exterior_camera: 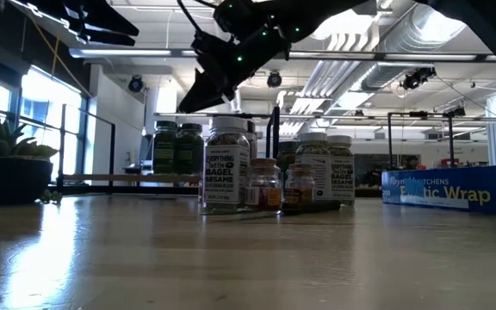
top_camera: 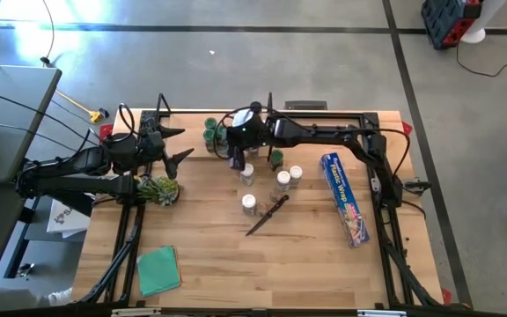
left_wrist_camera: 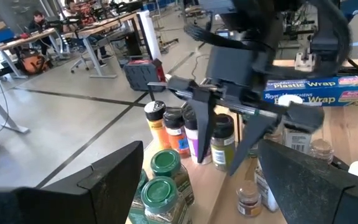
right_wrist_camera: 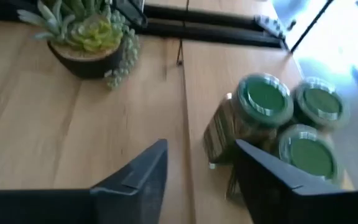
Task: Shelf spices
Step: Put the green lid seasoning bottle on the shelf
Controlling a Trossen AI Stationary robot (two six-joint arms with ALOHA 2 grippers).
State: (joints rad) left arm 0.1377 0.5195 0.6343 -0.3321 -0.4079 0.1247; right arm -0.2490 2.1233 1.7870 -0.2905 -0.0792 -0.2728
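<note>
Three green-capped spices [right_wrist_camera: 263, 99] stand together on the pale shelf [exterior_camera: 127, 179] at the table's far edge. Beside them stands a row of jars with orange, red and purple labels [left_wrist_camera: 174, 130]. Several more spices [top_camera: 282, 180] stand on the tabletop in front of the shelf. My right gripper [right_wrist_camera: 197, 168] is closing above the shelf, next to the green-capped jars. My left gripper [top_camera: 183, 145] waits open above the table's far left, pointing toward the jars.
A dark-handled knife [top_camera: 267, 216] lies near the table's middle. A long blue wrap box [top_camera: 346, 198] lies at the right. A potted succulent [top_camera: 158, 189] sits at the left and a green cloth [top_camera: 158, 269] lies at the near left. The shelf's thin black uprights [exterior_camera: 274, 129] stand at its ends.
</note>
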